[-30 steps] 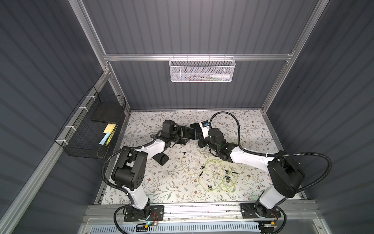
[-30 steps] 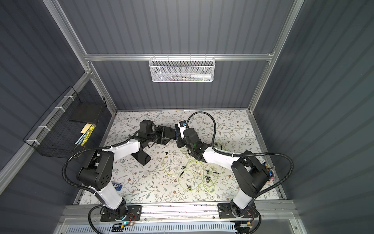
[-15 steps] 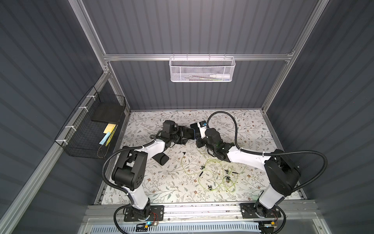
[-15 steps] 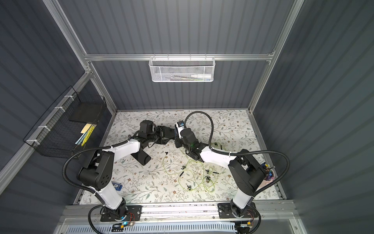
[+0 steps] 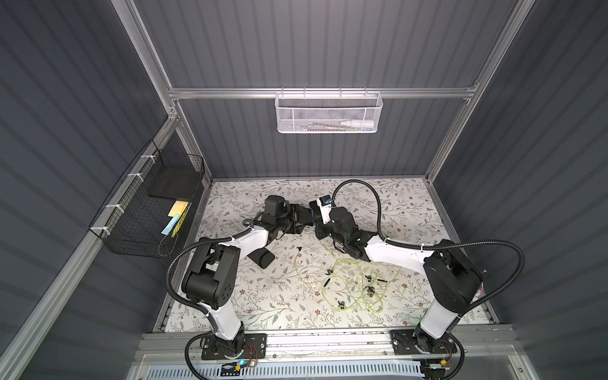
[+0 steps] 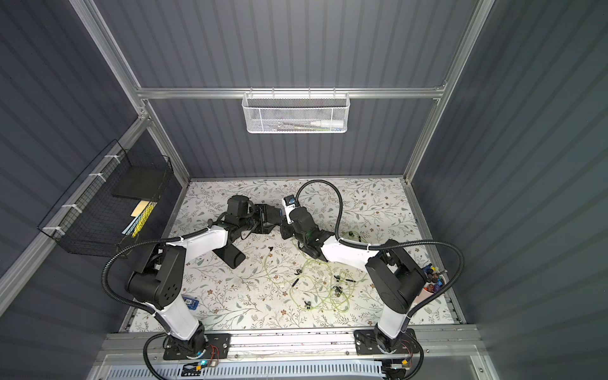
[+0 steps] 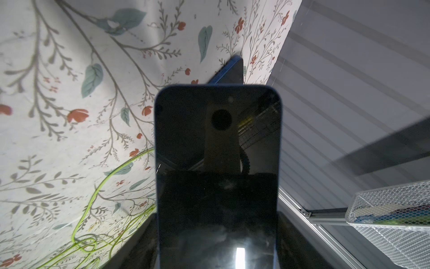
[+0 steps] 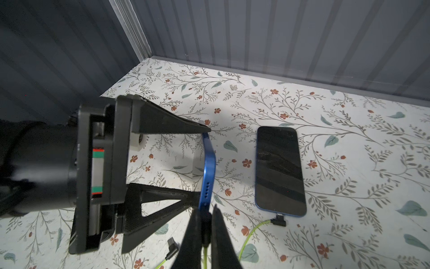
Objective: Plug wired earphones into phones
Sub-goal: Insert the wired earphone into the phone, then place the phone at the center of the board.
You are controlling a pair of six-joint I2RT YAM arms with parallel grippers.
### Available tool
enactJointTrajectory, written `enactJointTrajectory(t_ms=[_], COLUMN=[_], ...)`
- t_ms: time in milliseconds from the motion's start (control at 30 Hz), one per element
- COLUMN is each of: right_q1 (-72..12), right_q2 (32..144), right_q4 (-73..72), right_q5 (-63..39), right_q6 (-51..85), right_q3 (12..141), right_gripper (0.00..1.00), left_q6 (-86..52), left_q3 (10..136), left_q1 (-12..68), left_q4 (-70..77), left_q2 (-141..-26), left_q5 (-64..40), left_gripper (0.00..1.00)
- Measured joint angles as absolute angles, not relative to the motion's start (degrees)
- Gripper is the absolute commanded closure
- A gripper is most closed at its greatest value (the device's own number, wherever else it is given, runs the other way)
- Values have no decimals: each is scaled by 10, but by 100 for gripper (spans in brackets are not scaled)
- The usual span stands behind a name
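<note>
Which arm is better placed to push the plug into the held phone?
Right. The right tool is shut on the black plug at the bottom edge of the blue phone; the left tool is busy gripping that phone.

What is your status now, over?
Left tool grips blue phone. Right tool shut on plug, at phone's bottom edge; seating unclear. Second phone already plugged. Nothing in the way.

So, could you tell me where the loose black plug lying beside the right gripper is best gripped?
The loose plug lies flat on the table, so probably come from above and pinch its black elbow body across the narrow sides, leaving the tip free.
</note>
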State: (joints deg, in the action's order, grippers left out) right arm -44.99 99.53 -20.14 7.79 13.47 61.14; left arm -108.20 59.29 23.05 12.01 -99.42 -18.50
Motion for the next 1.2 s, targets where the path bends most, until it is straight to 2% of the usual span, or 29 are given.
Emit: enactJointTrajectory(t_ms=[133,367,500,733,1000,1200], right_q1=[-445,-413,-393,-357,-350,-335], right_q2=[995,989,971,902,888,888], right_q4=[-196,-113,-59,-8,24,32], right_q5=[65,-11,-60,-115,-153,-165], right_q6=[143,180,201,221,237,252], right_q3=[613,635,635,630,629,623], right_gripper=[99,67,58,56,59,60], left_q6=[-1081,-1069,-1059,-1046,-1025,-918], left_q3=[593,593,593,593,598,678], left_q1=[230,235,241,239,229,200], left_q4=[115,111,109,98,80,-43], left_q2=[-995,-997,-997,-1000,-1011,-1043], left_q5=[-182,-207,-223,-226,-225,-184], left_gripper=[100,100,100,100,100,100])
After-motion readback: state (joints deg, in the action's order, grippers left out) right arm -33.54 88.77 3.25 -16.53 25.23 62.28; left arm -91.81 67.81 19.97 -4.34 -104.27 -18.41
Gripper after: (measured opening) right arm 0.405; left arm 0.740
